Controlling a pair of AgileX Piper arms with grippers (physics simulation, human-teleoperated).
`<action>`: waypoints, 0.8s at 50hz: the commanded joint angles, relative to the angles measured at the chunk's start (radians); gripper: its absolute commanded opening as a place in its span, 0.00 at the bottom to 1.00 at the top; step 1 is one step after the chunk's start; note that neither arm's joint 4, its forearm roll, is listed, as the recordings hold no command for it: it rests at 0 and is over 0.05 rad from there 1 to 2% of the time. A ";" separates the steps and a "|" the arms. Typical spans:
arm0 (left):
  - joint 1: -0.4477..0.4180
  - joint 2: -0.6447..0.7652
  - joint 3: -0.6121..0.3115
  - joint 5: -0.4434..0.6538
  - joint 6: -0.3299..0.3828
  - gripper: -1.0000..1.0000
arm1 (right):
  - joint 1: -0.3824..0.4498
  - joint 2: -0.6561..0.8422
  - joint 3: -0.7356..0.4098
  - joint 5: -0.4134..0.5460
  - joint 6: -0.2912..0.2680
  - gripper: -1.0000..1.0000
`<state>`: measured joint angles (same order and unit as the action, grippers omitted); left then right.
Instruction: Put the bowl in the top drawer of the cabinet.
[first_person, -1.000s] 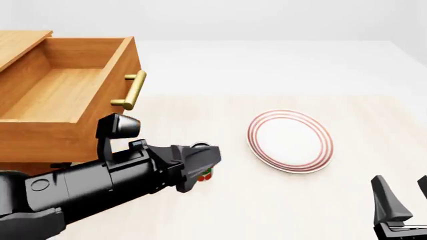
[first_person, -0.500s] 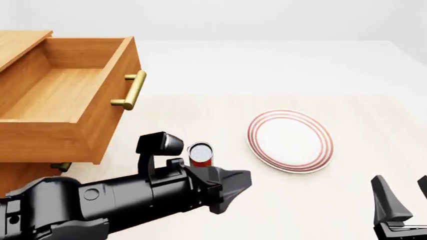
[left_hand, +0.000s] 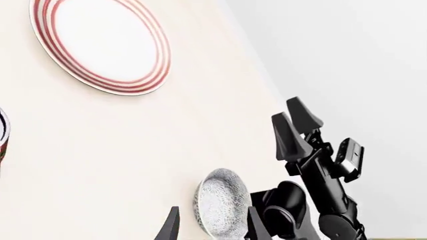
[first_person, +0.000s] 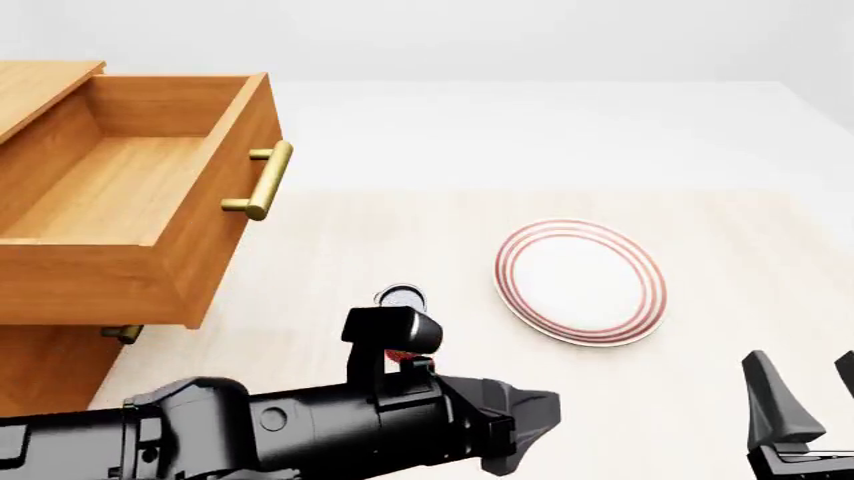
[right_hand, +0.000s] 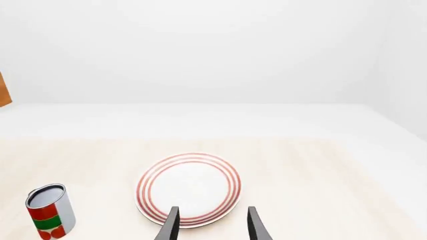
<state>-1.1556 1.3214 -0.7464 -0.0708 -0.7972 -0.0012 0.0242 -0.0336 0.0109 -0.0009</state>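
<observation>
**A:** Movement first: what has changed in the last second?

**B:** The left arm has swung right along the near side of the table (first_person: 400, 230). A second ago its wrist sat just below the top drawer (first_person: 220, 150). Now the left gripper (first_person: 537, 418) is near the middle, nearer than the plate (first_person: 581, 282). The can (first_person: 399, 298) now shows only in part just behind the wrist camera.

**A:** Is it holding anything?

**B:** No. In the left wrist view its fingers (left_hand: 172, 226) are spread wide with nothing between them. The bowl (left_hand: 220, 202) lies ahead of them on the table, close to the right arm's links. The front view doesn't show the bowl at all, so I judge it is at the near edge, below that frame.

**A:** So the arm is going for the pickup?

**B:** That's my reading. The drawer already stands pulled out and bare inside, so only the grasp and the carry are left.

**A:** And the right side?

**B:** The right gripper (first_person: 801, 415) hasn't moved. It is parked at the near right with its fingers apart and empty.

**A:** How much room is there?

**B:** It's tight around the bowl, because the right arm stands just beside it. The way back left is more open, with bare table between the can and the drawer. The drawer's brass handle (first_person: 262, 180) juts out to the right, and its front wall stands high, so the bowl must be lifted well over the rim. The cabinet (first_person: 40, 85) top overhangs the drawer's far left.
</observation>
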 joint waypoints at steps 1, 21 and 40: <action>-0.023 0.055 0.008 -0.050 -0.041 1.00 | 0.000 0.000 0.000 0.000 0.000 1.00; -0.026 0.126 0.051 -0.159 -0.110 1.00 | 0.000 0.000 0.000 0.000 0.000 1.00; -0.039 0.212 0.076 -0.252 -0.160 1.00 | 0.000 0.000 0.000 0.000 0.000 1.00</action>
<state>-1.1884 1.4898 -0.6821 -0.2778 -0.9314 -0.0013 0.0241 -0.0336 0.0109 -0.0009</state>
